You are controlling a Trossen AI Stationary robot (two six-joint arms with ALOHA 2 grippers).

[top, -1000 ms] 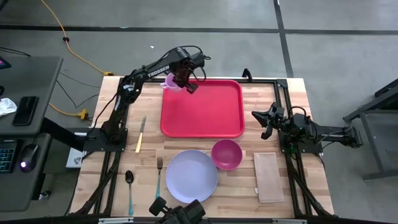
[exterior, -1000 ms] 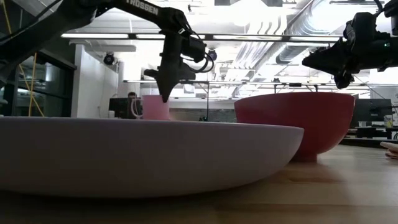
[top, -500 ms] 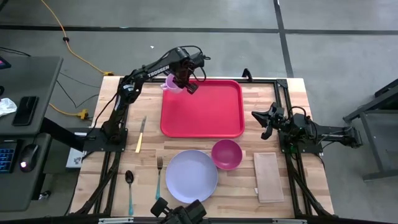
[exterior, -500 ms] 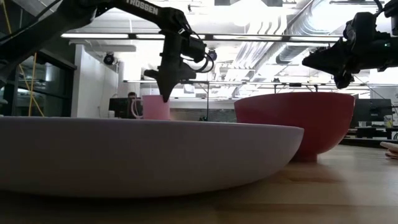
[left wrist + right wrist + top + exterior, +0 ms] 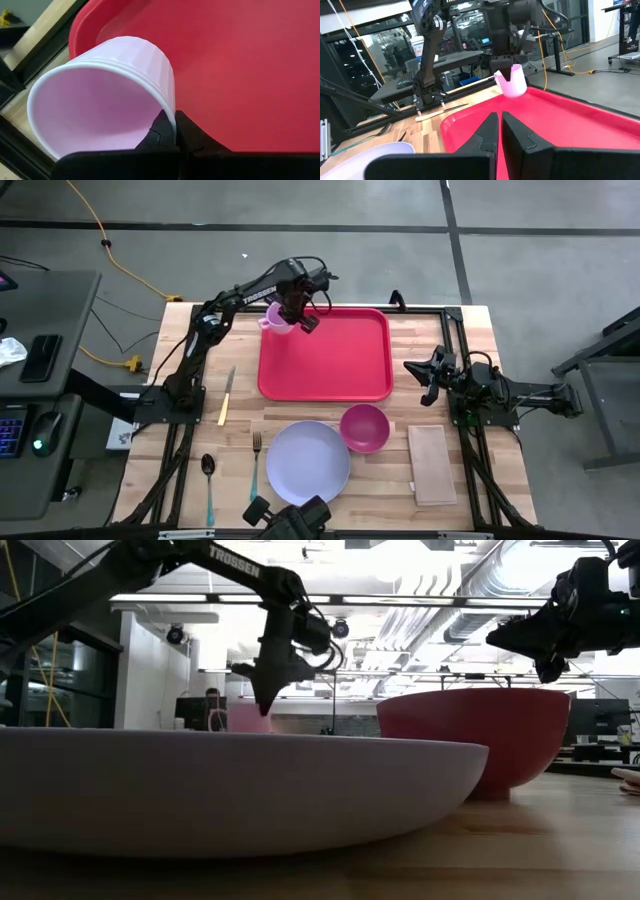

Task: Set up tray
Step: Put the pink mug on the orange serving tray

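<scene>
The left hand (image 5: 297, 317) is pinched shut on the rim of a small pink cup (image 5: 107, 95). One finger is inside the cup and one is outside. The cup is upright in the air, just over the far left corner of the tray (image 5: 335, 355). From the low view I cannot tell if the cup (image 5: 243, 718) touches the tray or only hangs above it.

The tray is big, flat and red. It lies on the far middle part of the wooden desk (image 5: 410, 330).

The right hand (image 5: 427, 383) waits over the desk just to the right of the tray. Its fingers are pressed together and hold nothing.

Nearer the front of the desk are a dark pink bowl (image 5: 364, 428) and a round purple plate (image 5: 308, 463), close beside each other. A tan napkin (image 5: 431, 464) lies to the right of the bowl. A fork (image 5: 255, 463), a spoon (image 5: 208, 480) and a knife (image 5: 226, 396) lie to the left of the plate.
</scene>
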